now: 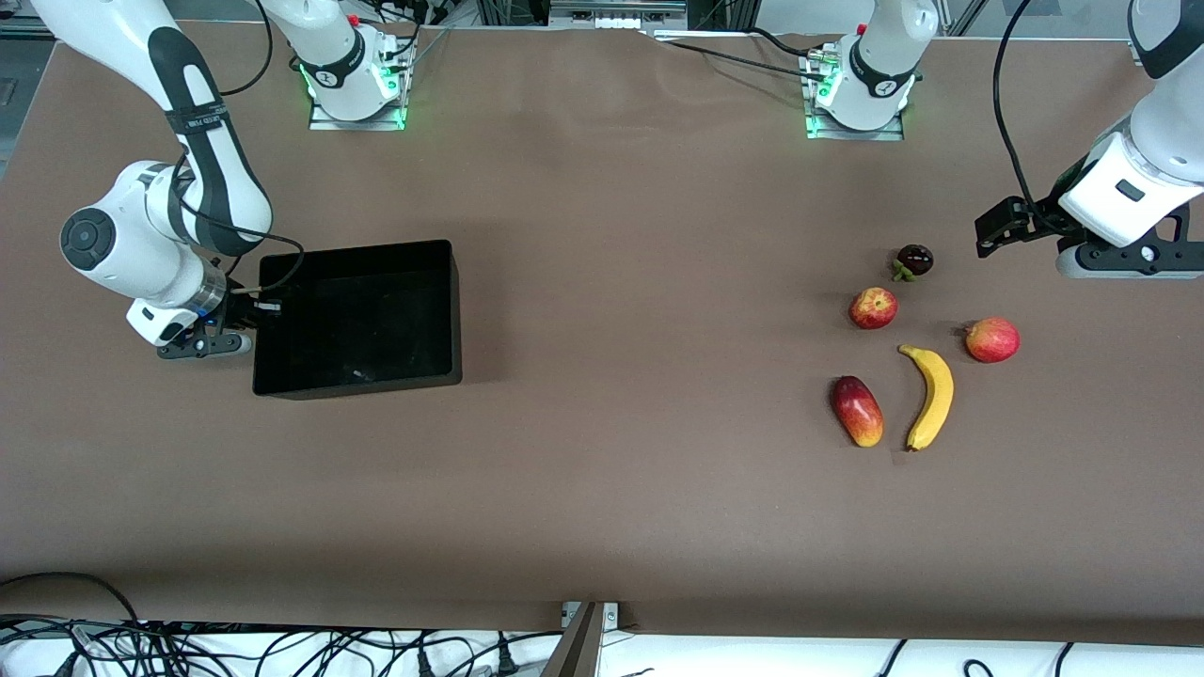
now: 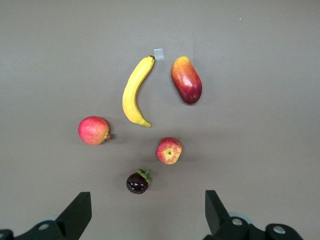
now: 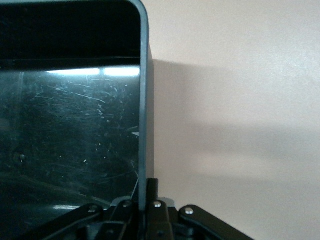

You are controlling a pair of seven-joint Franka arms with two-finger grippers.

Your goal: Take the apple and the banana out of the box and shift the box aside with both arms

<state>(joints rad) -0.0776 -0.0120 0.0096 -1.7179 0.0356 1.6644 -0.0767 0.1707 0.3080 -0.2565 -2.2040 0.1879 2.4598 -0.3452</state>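
Box (image 1: pixel 362 320) sits empty toward the right arm's end of the surface (image 1: pixel 602 489). Fruit already out, grouped toward the left arm's end, well apart from the box.

Right gripper (image 1: pixel 259 315) is at the box's end wall nearest that arm; in the right wrist view its fingers (image 3: pixel 150 200) are closed on the thin rim, one each side of the wall. Left gripper (image 2: pixel 148 212) hangs over the bare surface beside the fruit, fingers spread wide, holding nothing; that arm looks to be waiting.

Step in hand, as I read it: the unloading is done, and moving the box aside is under way or nearly finished, on one arm's grip only. Next move calls for either the right gripper letting go and lifting clear without dragging the wall, or the left arm crossing to take the free end wall if more travel is wanted.

Box's long axis runs roughly along the table, arm's end to arm's end, slightly skewed, open side up.

Banana (image 1: pixel 931 397) lies flat, nearer the front camera than the apple (image 1: pixel 873 307); its long axis runs toward the camera, and the wrist view puts its darker stem tip at the camera end. Apple sits stem dimple up.
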